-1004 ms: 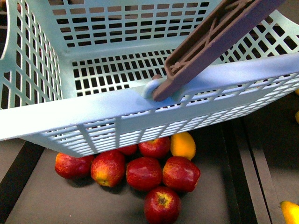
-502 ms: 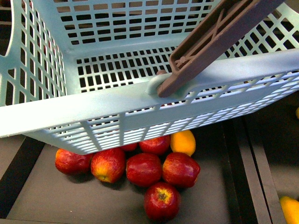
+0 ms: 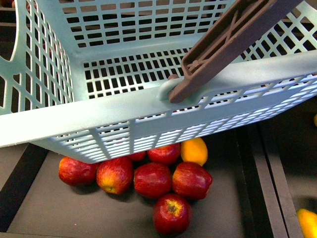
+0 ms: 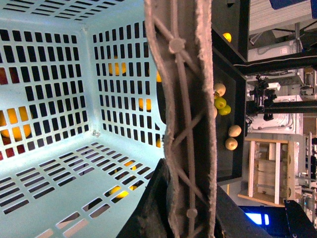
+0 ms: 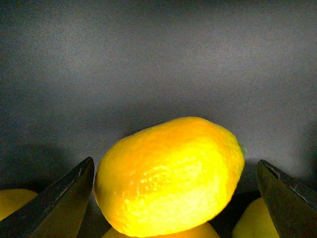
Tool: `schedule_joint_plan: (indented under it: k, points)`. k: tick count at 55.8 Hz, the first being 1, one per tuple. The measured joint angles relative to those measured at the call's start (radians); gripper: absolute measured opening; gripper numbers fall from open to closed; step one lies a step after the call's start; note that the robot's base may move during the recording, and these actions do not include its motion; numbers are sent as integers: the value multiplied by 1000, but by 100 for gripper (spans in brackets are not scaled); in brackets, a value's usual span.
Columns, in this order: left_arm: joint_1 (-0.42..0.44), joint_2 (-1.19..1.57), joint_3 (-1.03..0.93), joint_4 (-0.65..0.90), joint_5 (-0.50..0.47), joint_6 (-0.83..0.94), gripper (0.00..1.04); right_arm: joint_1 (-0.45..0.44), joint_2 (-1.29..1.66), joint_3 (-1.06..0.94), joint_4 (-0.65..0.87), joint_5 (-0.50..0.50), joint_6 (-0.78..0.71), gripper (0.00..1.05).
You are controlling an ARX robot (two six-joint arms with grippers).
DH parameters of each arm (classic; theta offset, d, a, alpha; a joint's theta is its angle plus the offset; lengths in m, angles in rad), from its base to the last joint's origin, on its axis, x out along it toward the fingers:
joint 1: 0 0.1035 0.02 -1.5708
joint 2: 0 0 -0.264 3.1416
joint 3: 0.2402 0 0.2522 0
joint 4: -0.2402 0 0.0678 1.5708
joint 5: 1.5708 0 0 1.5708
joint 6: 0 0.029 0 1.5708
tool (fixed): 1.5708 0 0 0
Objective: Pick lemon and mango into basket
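A: Right wrist cam, closest first. What were the right jaws doing?
B: Spread wide, one on either side of the lemon, neither touching it as far as I could see. They lined up along its long axis, so I'd call it a pre-grasp.
A: What was the lemon sitting on?
B: It sat on top of other yellow fruits, with a plain grey surface behind. Being top of the pile made it the easy pick. Closing could roll it, though.
A: Left side?
B: Left jaws were pinching the handle, which ran straight through them, right up against the lens. That's why the basket hung tilted in the air instead of sitting on anything.
A: Why hoist it?
B: My guess: to put the open top within the right arm's reach for the drop. The slotted floor was bare, nothing loaded yet.
A: Beyond the basket?
B: Front view, below its rim: a cluster of red apples on the grey table. Touching them was what was likely the mango, partly tucked under the basket.
A: Progress?
B: Zero of two in. Lemon looked first in line. The mango would need the basket clear of it.
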Motion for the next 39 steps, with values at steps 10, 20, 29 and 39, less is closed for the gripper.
schedule_joint_plan:
  k: [10,20,29,39]
  points:
    - [0,0,0,0,0,0,7,8,37,29,0,-5,0,96]
    - [0,0,0,0,0,0,7,9,80,46,2,-10,0,96]
    - [0,0,0,0,1,0,7,8,107,53,10,-21,-5,96]
    - [0,0,0,0,-1,0,7,8,111,54,16,-19,-8,86]
